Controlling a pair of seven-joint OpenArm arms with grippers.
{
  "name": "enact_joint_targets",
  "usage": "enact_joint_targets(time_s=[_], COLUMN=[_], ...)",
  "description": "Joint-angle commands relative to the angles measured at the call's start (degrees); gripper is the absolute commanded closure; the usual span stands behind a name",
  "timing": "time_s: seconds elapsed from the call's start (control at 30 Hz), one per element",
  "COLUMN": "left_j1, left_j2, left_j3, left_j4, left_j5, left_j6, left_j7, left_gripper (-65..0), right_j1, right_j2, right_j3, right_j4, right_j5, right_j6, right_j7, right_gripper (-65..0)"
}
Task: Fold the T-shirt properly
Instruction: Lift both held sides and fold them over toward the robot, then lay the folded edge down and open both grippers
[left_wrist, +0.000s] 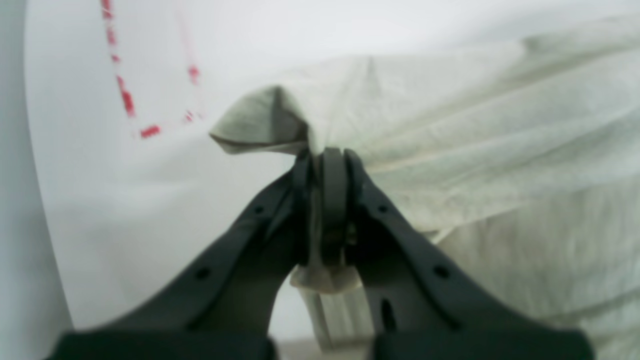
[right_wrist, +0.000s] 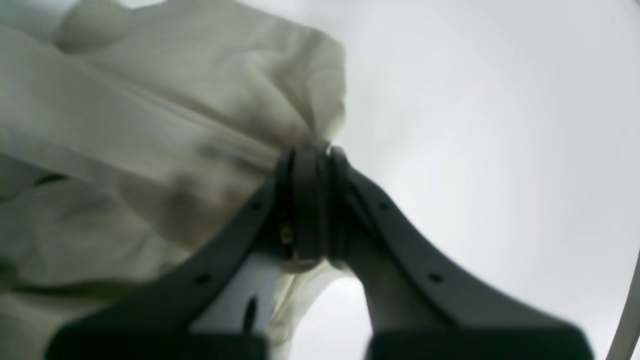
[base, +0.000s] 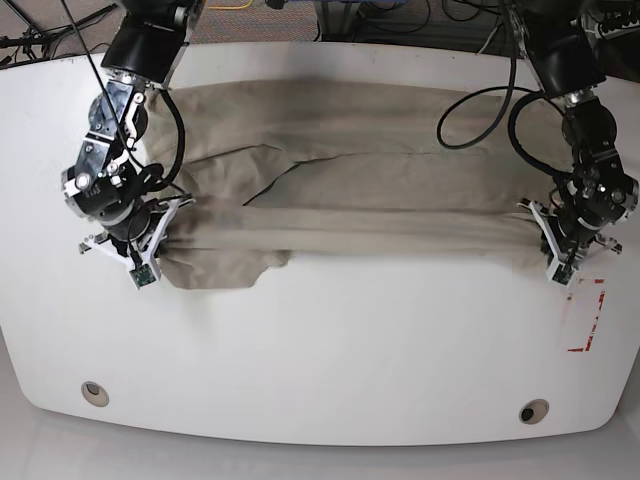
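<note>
- At the right end of the T-shirt as the base view shows it, the left gripper (left_wrist: 327, 160) has its jaws pressed together on a bunched corner of fabric; a strip of cloth runs down between the 2 fingers (left_wrist: 334, 200) and a small tuft pokes out below them.
- Just past that grip, a loose flap of the fabric curls over toward the red dashed marking (left_wrist: 127, 100) on the table.
- At the opposite end, the right gripper (right_wrist: 310, 160) is clamped on the other edge; folds gather tight at the fingertips (right_wrist: 306, 200) and fan out to that view's left.
- T-shirt (base: 350, 215): beige, no print, wrinkled, stretched lengthwise across the white table (base: 330, 350) between the 2 grippers, lying in long horizontal folds on the far half of the tabletop.
- One lobe of cloth sags toward the near side beside the right gripper (base: 135, 235).
- Left gripper (base: 565, 240) sits just above the red marking (base: 585, 320) near the table's edge.
- 2 round holes (base: 95, 392) show along the table's near rim.
- Black cables (base: 490, 110) loop over the cloth from the left arm.
</note>
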Motion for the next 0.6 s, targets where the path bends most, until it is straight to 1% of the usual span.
enact_joint_targets(time_s=[0.0, 0.17, 0.3, 0.43, 0.57], left_j1=[1.5, 6.4, 8.4, 10.3, 11.2], left_j2=[-1.1, -1.2, -1.3, -2.2, -2.2], left_j3=[-0.3, -0.3, -0.5, -3.6, -5.2], left_j4=[3.3, 6.3, 6.5, 6.3, 6.2], left_j5=[0.1, 0.1, 0.1, 0.1, 0.1], left_j6=[0.2, 0.2, 0.2, 0.2, 0.2], left_j7=[-0.9, -0.9, -0.9, -0.9, -0.9], left_gripper=[0.0, 0.0, 0.0, 0.0, 0.0], right_j1=[-1.1, -5.9, -8.9, -11.5, -13.3], right_j2=[-0.7, -2.6, -3.5, -4.4, -4.5], right_j3=[1.0, 2.4, 2.4, 2.4, 2.4], right_j4=[4.1, 7.1, 7.1, 7.1, 7.1], right_j5=[-0.2, -0.2, -0.2, -0.2, -0.2], right_j6=[-0.3, -0.3, -0.3, -0.3, -0.3], right_j7=[-0.6, -1.8, -1.8, -1.4, -1.0], right_gripper=[0.0, 0.0, 0.0, 0.0, 0.0])
